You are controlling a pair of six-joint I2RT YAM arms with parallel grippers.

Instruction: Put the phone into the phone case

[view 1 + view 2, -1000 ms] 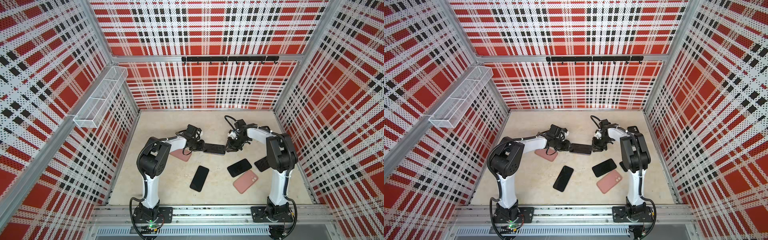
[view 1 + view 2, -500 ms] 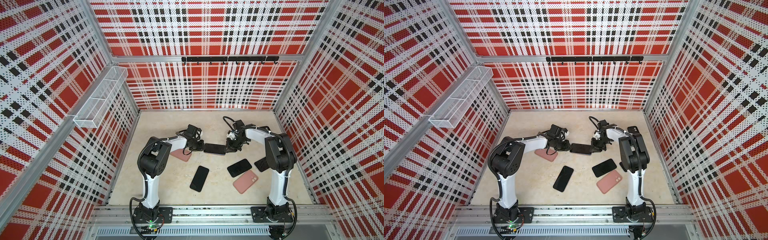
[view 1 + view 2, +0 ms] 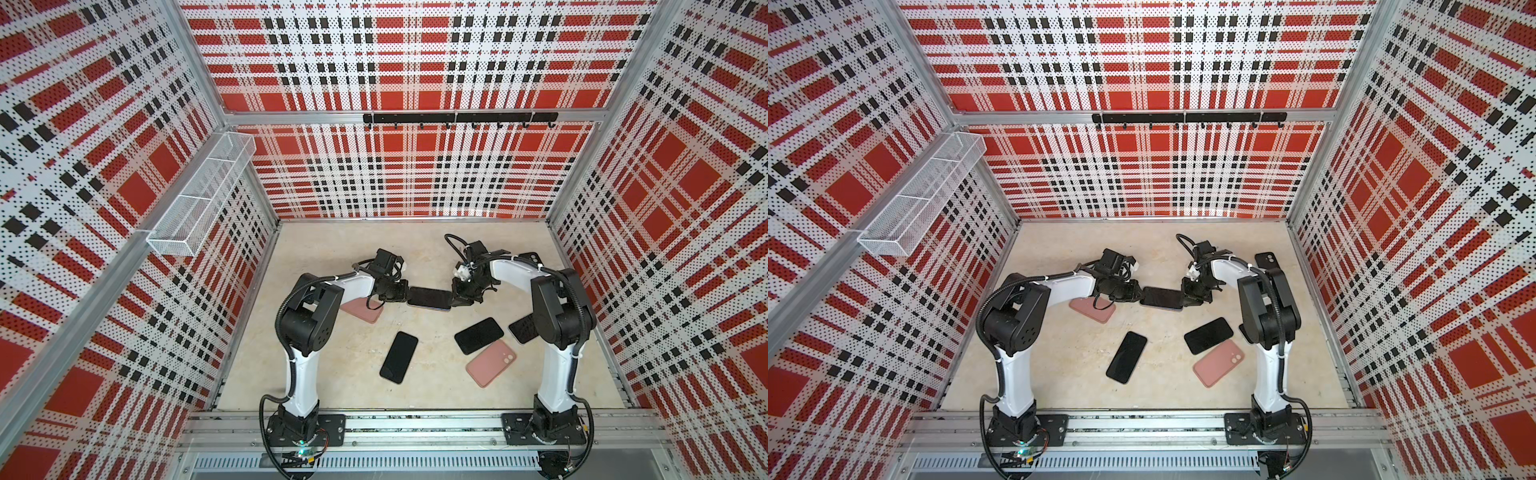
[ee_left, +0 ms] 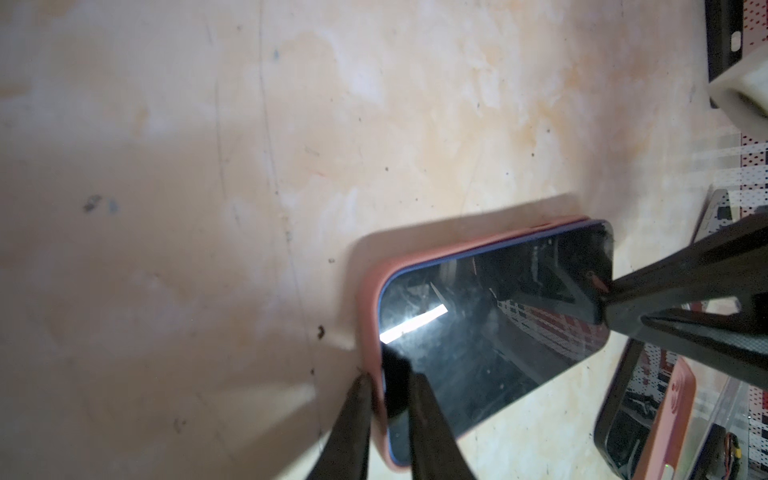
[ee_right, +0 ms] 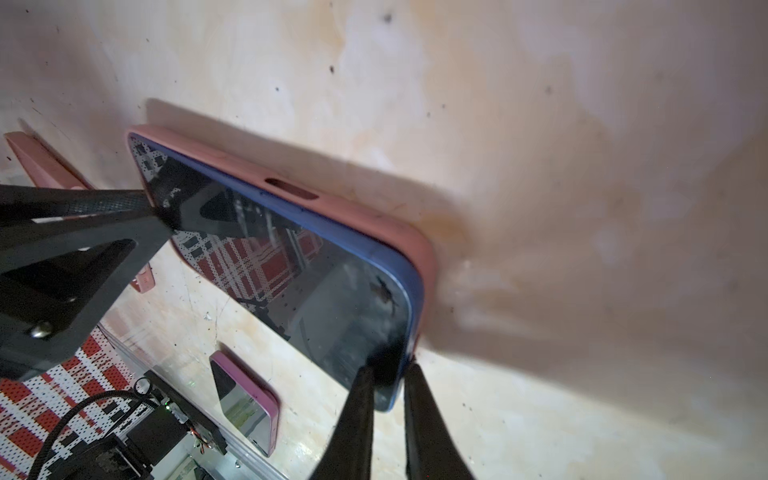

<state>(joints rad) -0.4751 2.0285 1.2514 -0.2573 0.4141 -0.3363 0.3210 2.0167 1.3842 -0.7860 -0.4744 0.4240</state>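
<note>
Left wrist view puts the left gripper (image 4: 388,376) at one end of the pink case (image 4: 369,316), its fingers (image 4: 357,415) pinched narrow across the end wall, one outside the rim and one on the glass. The phone (image 4: 490,332) lies screen up in that case, midway between the grippers in both top views. At the left end the rim wraps the phone. Along the long side and toward the other end a blue strip of the phone's edge shows above the pink, so I judge it only partly seated. The right gripper (image 5: 388,365) is clenched on the phone's far end, a finger on either side of its corner. I read this as the pressing-in step. Next I would push that proud end down while the left steadies the case, gently, so nothing slides or pops back out.
</note>
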